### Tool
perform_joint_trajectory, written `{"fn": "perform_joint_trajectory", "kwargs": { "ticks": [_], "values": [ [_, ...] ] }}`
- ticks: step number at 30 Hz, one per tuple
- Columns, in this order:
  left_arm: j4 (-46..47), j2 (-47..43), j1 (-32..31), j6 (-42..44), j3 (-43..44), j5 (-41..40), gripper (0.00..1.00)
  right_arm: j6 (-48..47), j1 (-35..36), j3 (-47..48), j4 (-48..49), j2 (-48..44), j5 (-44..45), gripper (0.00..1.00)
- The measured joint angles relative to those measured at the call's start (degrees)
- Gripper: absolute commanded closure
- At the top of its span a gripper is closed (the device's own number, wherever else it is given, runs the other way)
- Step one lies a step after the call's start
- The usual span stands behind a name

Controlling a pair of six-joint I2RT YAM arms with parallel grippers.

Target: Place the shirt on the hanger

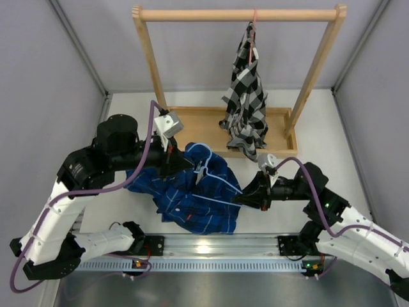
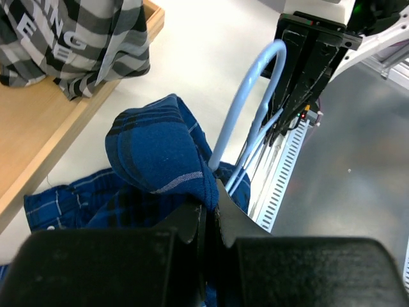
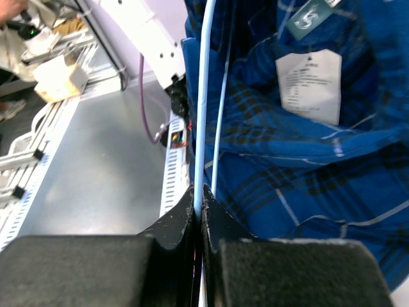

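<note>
Overall: 2 arms meet over a crumpled shirt held above the white table, in front of a wooden rack.
Shirt: the dark blue plaid shirt hangs bunched from the left gripper, above the table, between the 2 arms, just in front of the rack's wooden base.
Hanger: the light blue hanger lies across the top of the shirt, its curved hook toward the rack and 2 thin lengths running out to the right.
Left gripper: the left gripper has its fingers pressed together on a raised fold of the shirt. In the left wrist view the fabric bulges up right above the closed tips.
Right gripper: the right gripper is at the shirt's right edge, its fingers closed tight on the thin wire of the hanger. In the right wrist view the wire comes up from between the tips.
Hanger against shirt: in the left wrist view the hanger's rounded bend stands just beside the lifted fold. Whether any of the wire is inside the shirt cannot be told.
Shirt labels: a white care label and a green tag show on the blue cloth.
Rack: a black-and-white checked shirt hangs from the top bar on a pinkish-red hanger, its hem reaching the base.
</note>
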Motion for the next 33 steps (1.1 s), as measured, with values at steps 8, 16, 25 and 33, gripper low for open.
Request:
{"fn": "perform_joint_trajectory", "kwargs": {
  "ticks": [8,16,25,33],
  "values": [
    [0.13,0.52,-1.36,0.90,1.25,0.57,1.00,-0.33,0.02,-1.62,1.99,-4.44,6.86,1.00],
    [-0.63,6.19,-16.83,0.94,4.39,-10.62,0.66,2.23,0.04,-2.12,5.73,-2.93,13.77,1.00],
    [-0.83,12.55,-33.81,0.20,10.16,-36.85,0.02,4.94,0.04,-8.00,12.55,-6.54,21.07,1.00],
    [3.67,6.73,-34.14,1.81,7.41,-61.66,0.02,4.94,0.04,-11.58,13.57,-15.85,24.74,1.00]
  ]
}}
